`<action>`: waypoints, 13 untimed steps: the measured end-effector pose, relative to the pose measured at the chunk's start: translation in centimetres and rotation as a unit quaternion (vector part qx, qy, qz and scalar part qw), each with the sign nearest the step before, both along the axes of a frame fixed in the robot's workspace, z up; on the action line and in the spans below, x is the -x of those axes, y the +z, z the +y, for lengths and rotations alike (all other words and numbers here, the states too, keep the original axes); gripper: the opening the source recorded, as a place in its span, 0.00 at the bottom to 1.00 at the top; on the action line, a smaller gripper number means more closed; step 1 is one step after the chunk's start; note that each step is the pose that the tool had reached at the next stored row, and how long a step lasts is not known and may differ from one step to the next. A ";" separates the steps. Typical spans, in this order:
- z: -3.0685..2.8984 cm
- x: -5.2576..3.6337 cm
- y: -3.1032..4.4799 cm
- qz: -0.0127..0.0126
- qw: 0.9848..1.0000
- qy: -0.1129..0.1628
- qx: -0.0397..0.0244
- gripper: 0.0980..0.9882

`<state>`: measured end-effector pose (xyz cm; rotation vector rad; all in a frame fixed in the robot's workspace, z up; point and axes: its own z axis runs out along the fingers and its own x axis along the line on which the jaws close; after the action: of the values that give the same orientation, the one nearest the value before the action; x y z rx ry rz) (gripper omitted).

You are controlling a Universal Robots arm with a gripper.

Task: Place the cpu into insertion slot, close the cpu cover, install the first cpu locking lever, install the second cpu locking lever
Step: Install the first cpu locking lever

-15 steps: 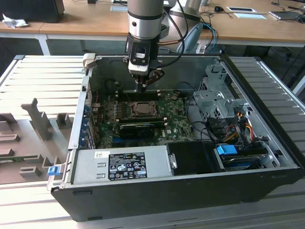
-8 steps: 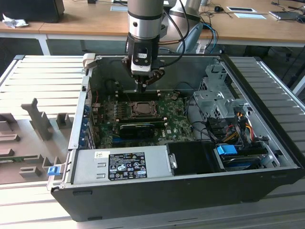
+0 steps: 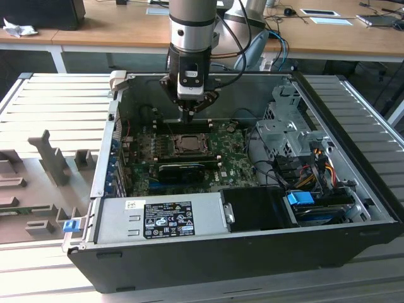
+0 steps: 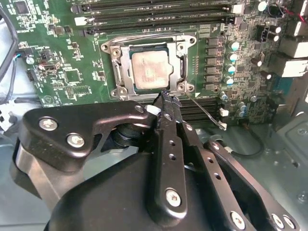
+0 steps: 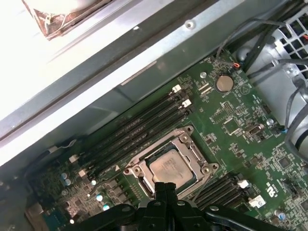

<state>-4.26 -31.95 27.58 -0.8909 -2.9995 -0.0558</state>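
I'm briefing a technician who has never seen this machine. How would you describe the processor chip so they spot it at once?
Inside the open computer case lies a green circuit board. Near its middle, between banks of long black memory slots, sits a silvery metal frame. The chip is the pale grey square within that frame, the only plain flat metal face there.

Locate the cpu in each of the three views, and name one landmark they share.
Exterior view: cpu mid-motherboard, under the gripper.
Second wrist view: cpu just past the gripper.
First wrist view: cpu close by the gripper.
Shared landmark: long black memory slots beside it.
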 end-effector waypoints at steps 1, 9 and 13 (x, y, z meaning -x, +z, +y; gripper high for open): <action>0.00 0.00 0.00 0.000 1.000 0.003 0.000 0.01; 0.00 0.00 0.00 0.000 0.999 0.048 0.000 0.01; 0.00 0.00 -0.01 0.000 0.998 0.064 0.000 0.01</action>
<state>-4.26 -31.95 27.57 -0.6976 -3.0479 -0.0544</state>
